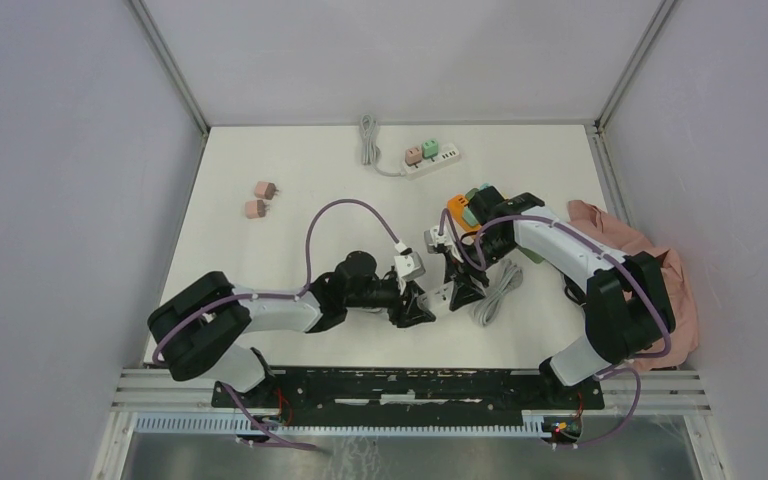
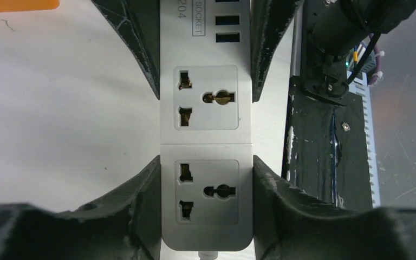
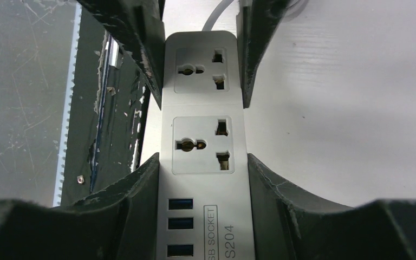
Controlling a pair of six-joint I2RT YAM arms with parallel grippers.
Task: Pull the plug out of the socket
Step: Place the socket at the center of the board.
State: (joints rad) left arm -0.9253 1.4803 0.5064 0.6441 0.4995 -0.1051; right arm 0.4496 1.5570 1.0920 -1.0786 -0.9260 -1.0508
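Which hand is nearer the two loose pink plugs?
Left. The left hand sits well to the right of the pink plugs; the right hand is farther right still, just past the left one.

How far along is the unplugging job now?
Done: both sockets on the near power strip are empty; two loose plugs lie aside. In hand: left gripper and right gripper clamp that strip. Remaining: the far strip holds a pink plug and a green plug.

The white power strip (image 3: 205, 135) bears a boxed label (image 3: 210, 241) reading "SB SOCKET", its start cut off at the frame edge, with "S204" printed beside it; the left wrist view shows only "SOCKET" and "204".
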